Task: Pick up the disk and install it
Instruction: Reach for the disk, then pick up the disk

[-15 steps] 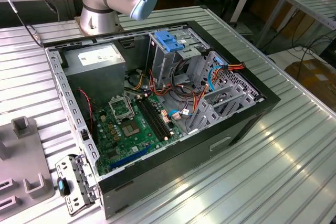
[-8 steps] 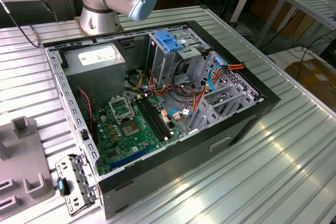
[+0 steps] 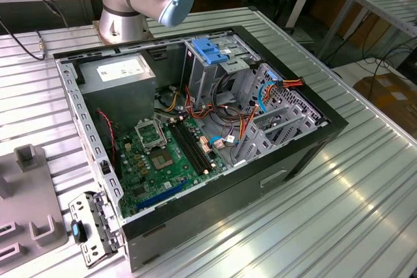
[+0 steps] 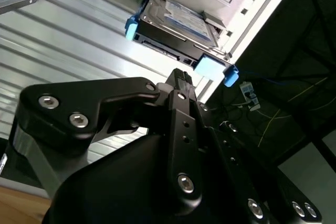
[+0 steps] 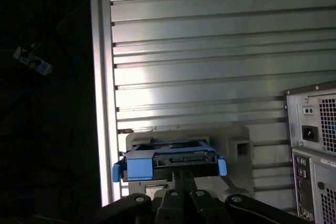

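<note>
Disk (image 4: 176, 19) standing connector-end up in a pale grey holder (image 5: 239, 148) on the ribbed metal table (image 5: 199, 51), beside the table's edge. Gripper (image 5: 181, 176) faces the connector end, fingers pressed together and holding nothing, near the drive but apparently apart from it. Drive is judged dense, rigid and shock-sensitive. Its smooth metal faces may slip, so the blue carrier's side rails look the surer hold.

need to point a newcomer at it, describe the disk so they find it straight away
On the ribbed metal table, near its edge, sits a pale grey holder. The disk stands in it. It is flat silver metal with a white label and a blue frame, unlike the grey computer case nearby.
</note>
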Controlling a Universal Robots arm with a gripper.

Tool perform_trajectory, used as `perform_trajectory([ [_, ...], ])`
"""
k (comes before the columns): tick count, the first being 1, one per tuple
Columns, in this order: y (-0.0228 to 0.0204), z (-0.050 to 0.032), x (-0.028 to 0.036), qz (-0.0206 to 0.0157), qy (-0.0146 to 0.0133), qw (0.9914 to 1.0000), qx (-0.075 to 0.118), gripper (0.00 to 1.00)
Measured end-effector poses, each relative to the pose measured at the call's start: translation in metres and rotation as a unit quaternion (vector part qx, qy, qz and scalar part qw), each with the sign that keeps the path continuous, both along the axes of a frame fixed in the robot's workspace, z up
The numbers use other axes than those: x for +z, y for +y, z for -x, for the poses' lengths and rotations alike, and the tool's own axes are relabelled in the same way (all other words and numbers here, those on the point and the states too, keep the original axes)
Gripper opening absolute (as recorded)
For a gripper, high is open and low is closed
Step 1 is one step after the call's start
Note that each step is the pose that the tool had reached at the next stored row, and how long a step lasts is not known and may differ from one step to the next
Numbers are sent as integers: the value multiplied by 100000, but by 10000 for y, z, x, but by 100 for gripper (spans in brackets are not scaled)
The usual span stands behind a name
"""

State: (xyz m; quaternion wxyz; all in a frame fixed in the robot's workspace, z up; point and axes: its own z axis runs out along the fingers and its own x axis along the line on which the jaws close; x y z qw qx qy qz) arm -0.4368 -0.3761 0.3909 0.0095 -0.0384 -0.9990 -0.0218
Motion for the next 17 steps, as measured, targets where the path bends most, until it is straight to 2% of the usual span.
perform_trajectory([
  [3,-7,69,-13,311,486,99998,53,11],
  [4,-12,114,-22,368,564,99998,67,11],
  [6,-18,278,-45,397,569,99998,119,11],
  [7,-19,298,-47,397,567,99998,128,11],
  [17,-18,304,-47,395,563,99998,127,11],
])
